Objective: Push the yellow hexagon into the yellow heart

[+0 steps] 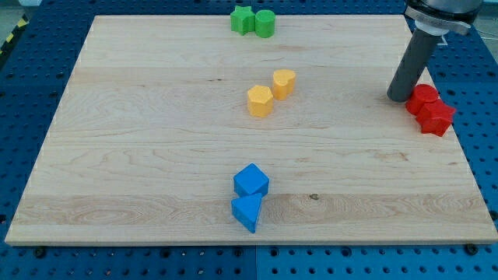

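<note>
The yellow hexagon (260, 101) lies near the middle of the wooden board (140, 155). The yellow heart (284, 82) sits just up and to the right of it, almost touching. My tip (398, 97) rests on the board at the view's right, far to the right of both yellow blocks and just left of the red blocks.
Two red blocks (429, 109) sit at the board's right edge beside my tip. A green star (242, 19) and a green cylinder (265, 23) lie at the top edge. A blue cube (251, 181) and a blue triangular block (247, 211) lie near the bottom.
</note>
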{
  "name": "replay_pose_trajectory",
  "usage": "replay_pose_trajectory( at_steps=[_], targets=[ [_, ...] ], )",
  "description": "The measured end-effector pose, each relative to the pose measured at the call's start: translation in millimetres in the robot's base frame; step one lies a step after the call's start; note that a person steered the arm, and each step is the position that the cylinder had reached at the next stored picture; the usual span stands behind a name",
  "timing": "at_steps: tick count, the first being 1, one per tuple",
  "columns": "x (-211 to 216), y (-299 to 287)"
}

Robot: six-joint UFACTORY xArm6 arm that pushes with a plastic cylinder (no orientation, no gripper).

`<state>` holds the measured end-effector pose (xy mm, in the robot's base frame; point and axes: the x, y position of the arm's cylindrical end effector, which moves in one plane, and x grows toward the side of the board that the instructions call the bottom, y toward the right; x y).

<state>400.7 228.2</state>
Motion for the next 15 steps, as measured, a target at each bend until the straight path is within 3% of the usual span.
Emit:
replay_pose_trajectory(
  at_steps=[2,4,6,9,11,13,15],
  targets=[
    [0,-21],
    [0,-119],
    [3,-174],
    [9,-184],
    [19,-95],
    [99,-140],
    [114,-189]
  ],
)
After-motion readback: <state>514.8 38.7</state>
